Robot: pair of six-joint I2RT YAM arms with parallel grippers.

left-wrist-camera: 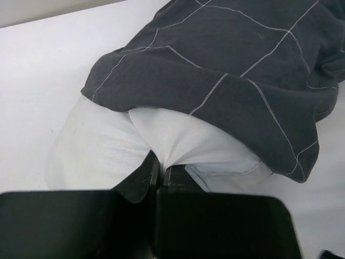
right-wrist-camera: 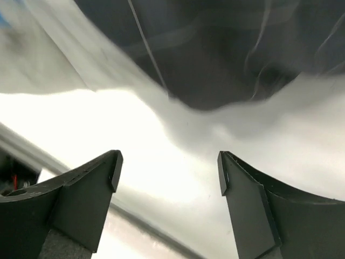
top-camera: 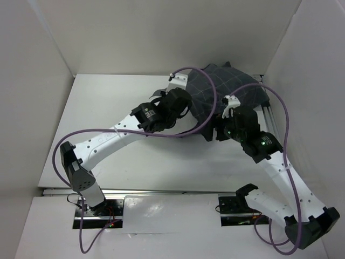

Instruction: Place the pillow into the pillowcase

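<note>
Far right on white worktop (top-camera: 108, 108): dark grey grid-lined cloth pillowcase (left-wrist-camera: 232, 70) over most of plain white stuffed pillow (left-wrist-camera: 102, 145), left end bare. Push inward with left end effector (left-wrist-camera: 160, 171) clamped on pillow fabric; grip pillowcase with right end effector (right-wrist-camera: 168, 172), fingers currently apart.

Cannot see most of pillow (left-wrist-camera: 108, 145): buried under case (left-wrist-camera: 226, 59), itself cropped top and right. Cannot resolve blurred right wrist view.
</note>
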